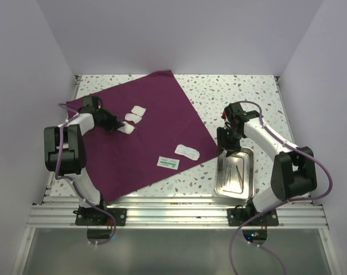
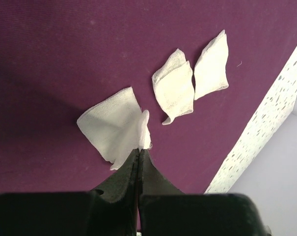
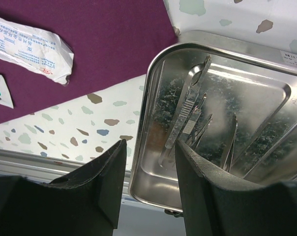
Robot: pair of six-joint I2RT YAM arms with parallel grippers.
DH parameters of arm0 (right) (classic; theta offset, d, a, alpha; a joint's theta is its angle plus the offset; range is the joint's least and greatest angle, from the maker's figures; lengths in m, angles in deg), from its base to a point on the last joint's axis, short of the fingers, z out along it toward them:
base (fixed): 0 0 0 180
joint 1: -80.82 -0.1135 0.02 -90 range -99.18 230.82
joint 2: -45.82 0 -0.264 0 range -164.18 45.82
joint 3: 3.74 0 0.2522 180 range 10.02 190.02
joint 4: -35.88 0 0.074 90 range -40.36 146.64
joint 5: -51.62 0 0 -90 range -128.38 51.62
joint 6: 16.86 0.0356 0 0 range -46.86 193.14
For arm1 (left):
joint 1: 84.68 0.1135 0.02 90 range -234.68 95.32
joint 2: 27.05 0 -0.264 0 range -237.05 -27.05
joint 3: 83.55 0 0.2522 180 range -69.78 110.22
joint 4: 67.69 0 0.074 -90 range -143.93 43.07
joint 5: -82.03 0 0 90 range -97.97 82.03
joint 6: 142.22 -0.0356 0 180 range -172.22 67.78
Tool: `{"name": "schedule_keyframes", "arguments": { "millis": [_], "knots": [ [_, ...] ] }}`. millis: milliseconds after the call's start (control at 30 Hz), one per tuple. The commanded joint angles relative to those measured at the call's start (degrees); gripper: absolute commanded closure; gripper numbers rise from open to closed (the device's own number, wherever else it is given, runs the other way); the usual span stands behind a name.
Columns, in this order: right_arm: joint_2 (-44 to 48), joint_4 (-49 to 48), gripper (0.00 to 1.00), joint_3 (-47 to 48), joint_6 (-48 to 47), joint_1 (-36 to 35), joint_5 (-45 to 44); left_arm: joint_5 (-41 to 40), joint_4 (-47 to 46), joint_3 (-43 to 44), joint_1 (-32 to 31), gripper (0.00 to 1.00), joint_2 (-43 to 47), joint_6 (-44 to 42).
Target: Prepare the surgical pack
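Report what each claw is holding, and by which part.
Left claw pinches a white gauze pad by one bunched edge. Right claw holds nothing: it is open, its fingers apart at the steel tray rim.

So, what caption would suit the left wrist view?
Left gripper shut on a white gauze pad, two more pads lying on the purple cloth.

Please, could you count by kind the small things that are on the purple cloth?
white gauze pads: 3 (one is pinched at its edge by the left claw)
packets: 2
total on the purple cloth: 5
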Motion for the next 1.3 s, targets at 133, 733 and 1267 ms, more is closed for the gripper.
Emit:
{"name": "schedule_keyframes", "arguments": {
  "millis": [133,733,1267],
  "knots": [
    [-0.26,-0.19,0.52,1.38,-0.59,-0.10,0.20,-1.70,-2.28,0.63,1.26,1.00,-1.75,-1.85],
    [-0.96,-0.54,0.52,0.94,-0.51,-0.18,0.55,-2.93,-0.26,2.74,2.93,1.00,-2.55,-4.40],
    [-1.31,-0.72,0.52,1.29,-0.51,-0.10,0.99,-5.73,3.69,4.06,3.19,0.78,-1.76,-9.13]
  ]
}}
